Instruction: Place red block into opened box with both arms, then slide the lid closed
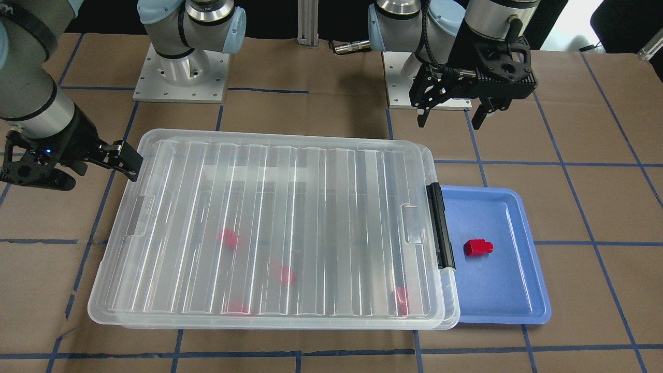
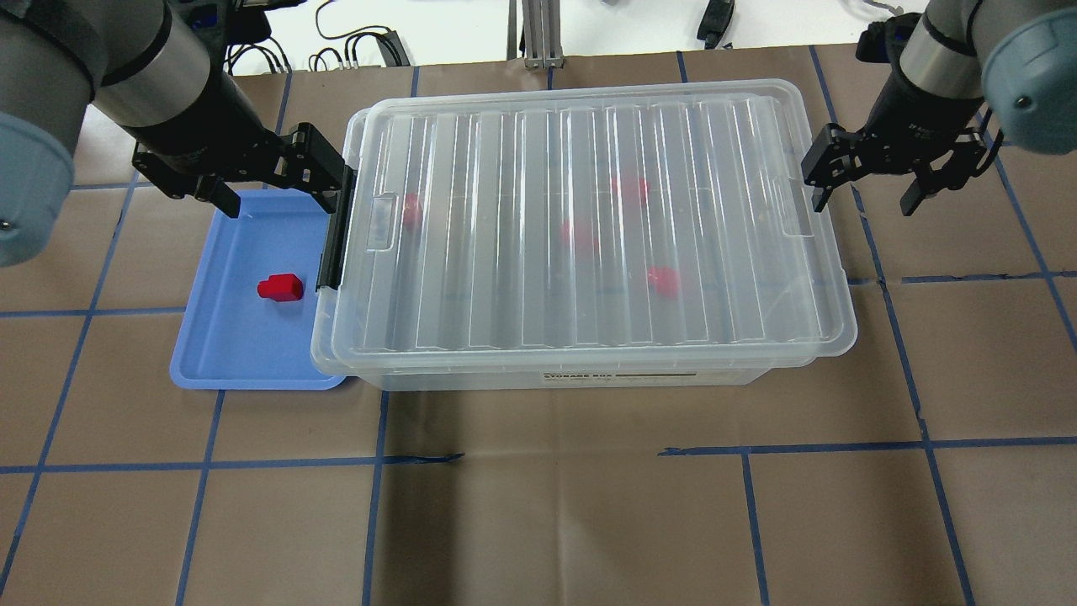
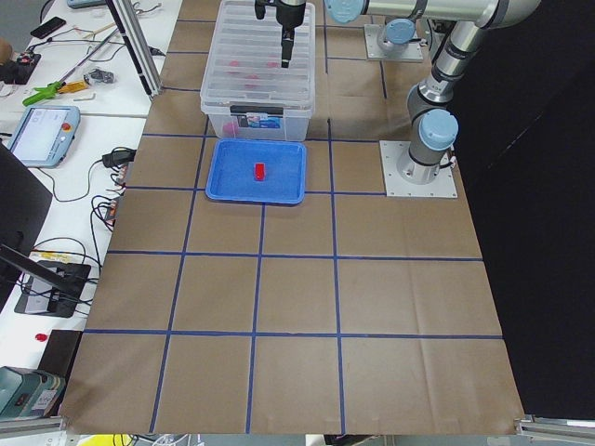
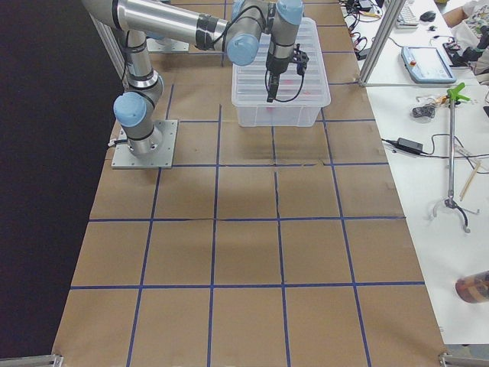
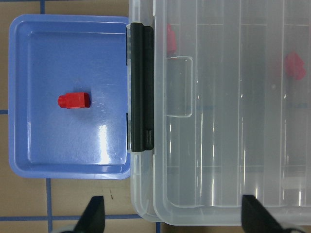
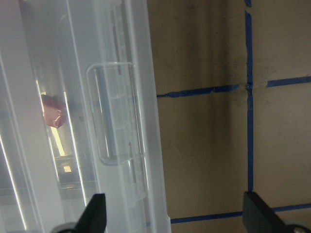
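Observation:
The red block [image 1: 478, 247] [image 2: 280, 288] [image 5: 74, 100] lies alone in a blue tray [image 1: 513, 295] [image 2: 227, 353] beside the box's black latch [image 1: 440, 225]. The ribbed clear lid [image 1: 290, 223] [image 2: 589, 227] covers the box [image 1: 451, 311] [image 2: 547, 379], shifted slightly away from the latch end. Several red blocks show blurred through it. My left gripper [image 1: 450, 111] [image 2: 269, 177] [image 5: 175, 216] hangs open above the latch end and the tray's far edge. My right gripper [image 1: 88, 168] [image 2: 867, 192] [image 6: 175, 213] is open just off the opposite short end, holding nothing.
Brown paper with blue tape lines [image 2: 555, 454] covers the table. The two arm bases [image 1: 181, 77] [image 1: 430, 88] stand behind the box. A bench with tools and cables [image 3: 65, 111] [image 4: 435, 99] runs along the table's side opposite the arm bases.

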`<state>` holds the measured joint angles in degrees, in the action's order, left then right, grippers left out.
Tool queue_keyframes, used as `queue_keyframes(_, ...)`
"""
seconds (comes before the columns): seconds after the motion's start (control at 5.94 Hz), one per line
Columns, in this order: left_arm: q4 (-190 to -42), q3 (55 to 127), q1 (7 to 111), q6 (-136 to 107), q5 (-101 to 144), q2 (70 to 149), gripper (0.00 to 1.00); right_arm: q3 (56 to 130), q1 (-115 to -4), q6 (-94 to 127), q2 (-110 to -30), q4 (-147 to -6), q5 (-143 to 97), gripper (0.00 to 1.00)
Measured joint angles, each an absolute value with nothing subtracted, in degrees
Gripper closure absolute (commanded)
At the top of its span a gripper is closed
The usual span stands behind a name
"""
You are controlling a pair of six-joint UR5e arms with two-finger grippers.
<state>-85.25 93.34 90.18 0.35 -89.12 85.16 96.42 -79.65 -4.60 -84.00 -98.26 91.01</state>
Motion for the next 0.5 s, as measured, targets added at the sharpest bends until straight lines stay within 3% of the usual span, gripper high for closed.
queue_keyframes(0.5,-85.26,93.41,90.20,0.52,-89.07,85.17,0.01,101.76,-79.26,-7.09,-83.83,-104.45,91.70,0.00)
